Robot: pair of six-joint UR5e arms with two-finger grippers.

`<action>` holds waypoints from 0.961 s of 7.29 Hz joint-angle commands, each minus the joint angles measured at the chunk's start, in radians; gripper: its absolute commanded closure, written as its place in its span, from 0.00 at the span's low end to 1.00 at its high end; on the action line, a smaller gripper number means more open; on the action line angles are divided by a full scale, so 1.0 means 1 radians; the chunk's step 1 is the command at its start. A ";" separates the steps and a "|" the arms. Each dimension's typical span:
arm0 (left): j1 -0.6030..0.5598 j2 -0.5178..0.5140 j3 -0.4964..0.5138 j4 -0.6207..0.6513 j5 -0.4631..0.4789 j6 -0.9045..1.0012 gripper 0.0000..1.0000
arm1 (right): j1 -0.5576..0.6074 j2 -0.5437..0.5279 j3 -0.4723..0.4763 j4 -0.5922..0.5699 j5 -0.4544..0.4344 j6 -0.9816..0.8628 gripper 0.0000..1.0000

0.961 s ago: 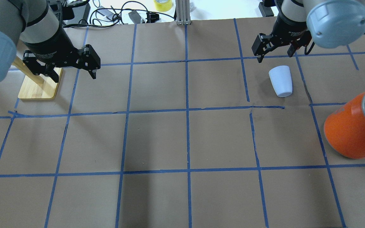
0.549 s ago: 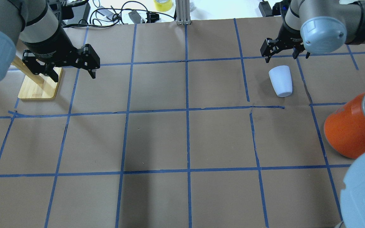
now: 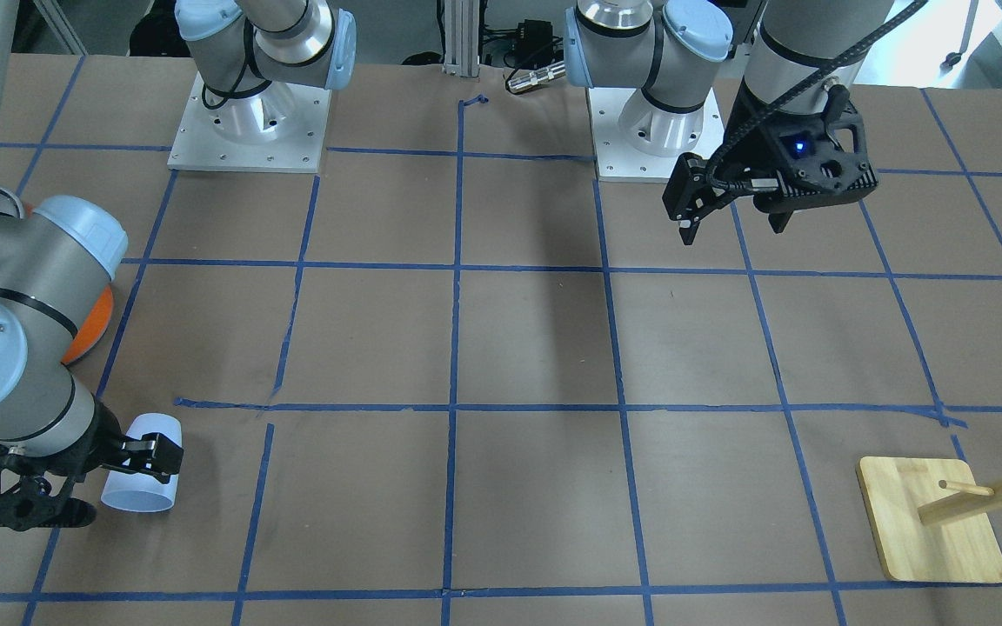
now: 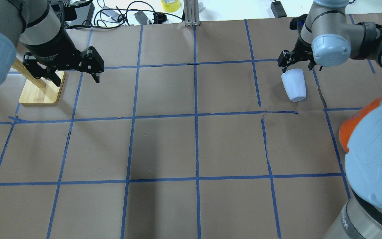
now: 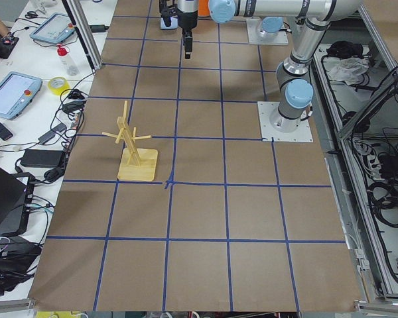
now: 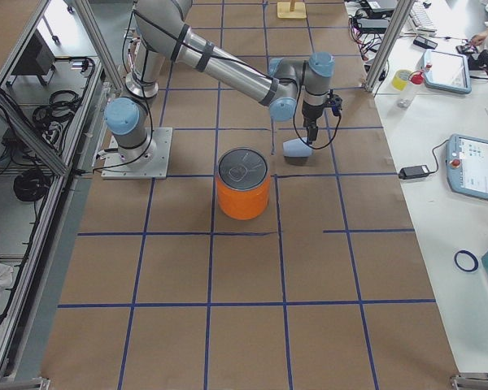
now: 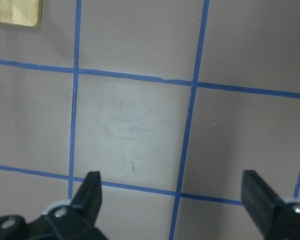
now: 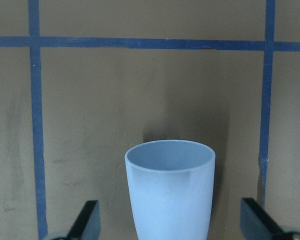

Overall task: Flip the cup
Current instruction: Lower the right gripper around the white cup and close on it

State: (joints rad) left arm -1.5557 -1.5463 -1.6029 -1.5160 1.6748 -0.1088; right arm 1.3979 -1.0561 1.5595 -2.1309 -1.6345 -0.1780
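While the overhead view gives the cup (image 4: 294, 87) only as a pale tapered shape on its side, with the right end effector (image 4: 296, 68) over its far, wider end, the right wrist camera looks straight down and adds what that view hides. The mouth faces away from the robot, its inside just visible. The two black fingers (image 8: 86, 221) stand spread to either side of the cup's body, with a strip of brown worktop (image 4: 164, 146) showing between each finger and the wall, so nothing is pinched. How high the fingertips sit above the paper I cannot tell. The cup lies in a blue-taped square on the robot's right, closer to that square's right-hand line than to its left. The exterior right view alone shows the orange can (image 6: 244, 192) whole, upright with its silver lid, near the cup but apart from it. Overhead it is mostly hidden behind the right arm's blue-capped joint, and from the front only a sliver shows. The exterior left view shows the wooden peg stand (image 5: 134, 147) entire, where overhead only its base and a bit of stick appear. The left end effector (image 7: 170, 180) hangs spread over bare paper near that stand, holding nothing.
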 commanded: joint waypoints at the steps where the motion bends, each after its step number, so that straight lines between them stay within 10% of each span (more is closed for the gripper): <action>1: 0.000 0.000 0.000 -0.001 0.016 0.001 0.00 | -0.003 0.031 0.002 -0.041 -0.001 0.005 0.00; 7: 0.006 0.003 0.001 -0.004 0.014 0.003 0.00 | -0.003 0.087 0.045 -0.093 0.001 0.002 0.00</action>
State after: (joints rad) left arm -1.5500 -1.5440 -1.6015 -1.5202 1.6901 -0.1058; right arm 1.3944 -0.9703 1.5876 -2.2274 -1.6334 -0.1735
